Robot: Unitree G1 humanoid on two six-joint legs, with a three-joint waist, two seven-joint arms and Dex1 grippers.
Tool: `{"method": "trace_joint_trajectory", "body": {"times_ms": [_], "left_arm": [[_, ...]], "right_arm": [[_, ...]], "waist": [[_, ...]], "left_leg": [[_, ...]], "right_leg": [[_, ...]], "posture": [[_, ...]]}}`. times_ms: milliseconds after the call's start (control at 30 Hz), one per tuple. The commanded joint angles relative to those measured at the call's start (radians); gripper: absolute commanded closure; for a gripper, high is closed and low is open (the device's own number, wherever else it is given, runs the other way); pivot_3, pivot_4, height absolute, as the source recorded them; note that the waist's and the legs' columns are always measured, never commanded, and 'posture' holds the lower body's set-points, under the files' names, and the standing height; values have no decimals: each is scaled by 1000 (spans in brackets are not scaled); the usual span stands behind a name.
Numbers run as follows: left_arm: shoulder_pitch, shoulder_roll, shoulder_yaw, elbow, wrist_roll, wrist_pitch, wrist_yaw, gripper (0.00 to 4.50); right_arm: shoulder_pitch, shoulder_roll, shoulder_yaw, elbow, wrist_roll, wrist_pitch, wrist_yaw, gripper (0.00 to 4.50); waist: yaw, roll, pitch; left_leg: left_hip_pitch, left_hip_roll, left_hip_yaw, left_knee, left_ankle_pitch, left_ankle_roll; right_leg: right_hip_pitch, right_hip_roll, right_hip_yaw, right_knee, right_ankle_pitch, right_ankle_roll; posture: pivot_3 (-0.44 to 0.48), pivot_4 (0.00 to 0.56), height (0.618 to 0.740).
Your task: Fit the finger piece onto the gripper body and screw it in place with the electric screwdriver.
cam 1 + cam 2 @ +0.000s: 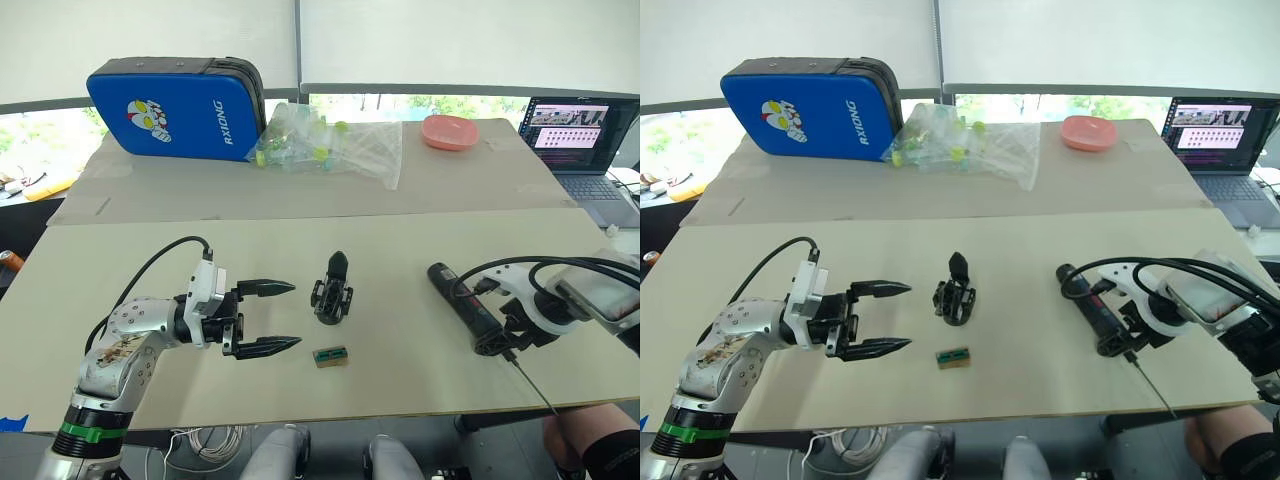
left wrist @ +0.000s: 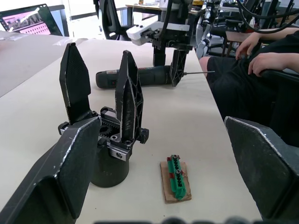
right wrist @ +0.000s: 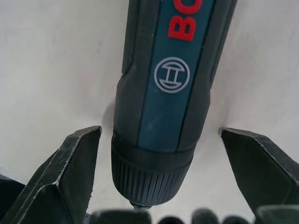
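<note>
Right tool (image 1: 1118, 338) straddles the electric screwdriver (image 1: 1089, 305) near the desk's (image 1: 1040, 380) right edge, jaws wide and ungripped, apparently for pickup, while left tool (image 1: 880, 318) waits open.

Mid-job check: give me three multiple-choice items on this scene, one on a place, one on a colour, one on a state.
1. The electric screwdriver lies:
A) on the table by the right gripper
B) inside the blue case
C) in the left gripper

2. The dish at the table's far side is:
A) green
B) pink
C) black

3. The left gripper is:
A) shut on the gripper body
B) open, holding nothing
C) shut on the green block

Answers: 1 A, it lies between the right jaws. 2 B, plainly pink. 3 B, jaws apart, short of the gripper body.
</note>
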Motion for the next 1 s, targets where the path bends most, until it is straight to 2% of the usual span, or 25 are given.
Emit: {"method": "trace_joint_trajectory", "body": {"times_ms": [33,267,367,533,633,800,900,967,1000], "left_arm": [[-13,12,13,-41,-20,9,7,0],[9,23,24,-62,-28,24,17,0],[9,25,24,-64,-27,27,19,0],[3,24,24,-57,-25,26,20,0],[-6,23,22,-42,-21,20,12,0],[-17,27,23,-3,-11,3,-16,0],[-15,36,25,34,2,-21,-45,0],[-14,40,30,67,24,-71,-60,0],[-9,45,32,81,36,-90,-68,0]], "right_arm": [[-12,2,31,31,-47,-25,32,23],[-11,46,43,72,-89,-51,68,23],[-15,58,55,79,-113,-63,85,824],[-4,55,88,99,-194,-147,119,2541],[4,33,82,121,-258,-269,156,2592],[-8,-33,-57,158,-264,-370,207,2592],[-28,-73,-206,155,-187,-331,244,2592],[-2,-114,-325,120,-131,-316,254,2592],[11,-114,-448,95,-52,-253,266,2592]], "waist": [[1,0,0],[1,-3,-1],[1,-3,-1],[1,-3,-1],[-2,-4,-2],[-2,-3,-1],[3,6,3],[5,7,3],[6,7,3]], "left_leg": [[0,0,0,0,0,0],[2,0,0,2,0,0],[3,0,0,2,0,-1],[4,0,0,2,0,-1],[4,0,0,2,0,-1],[4,0,0,2,0,-1],[2,-1,1,2,0,-1],[-1,-1,1,1,0,-1],[-1,-1,1,-1,0,-1]], "right_leg": [[0,0,0,0,0,0],[4,0,0,-1,2,0],[5,0,0,-1,3,0],[4,1,0,-1,3,0],[4,1,0,-1,3,0],[5,1,0,-1,3,0],[2,1,1,0,3,1],[-3,1,1,0,3,1],[-4,1,0,0,3,1]], "posture": [[0,150,740],[0,150,740],[0,150,740],[0,150,740],[0,150,740],[0,150,740],[0,150,740],[0,150,740],[0,150,740]]}}
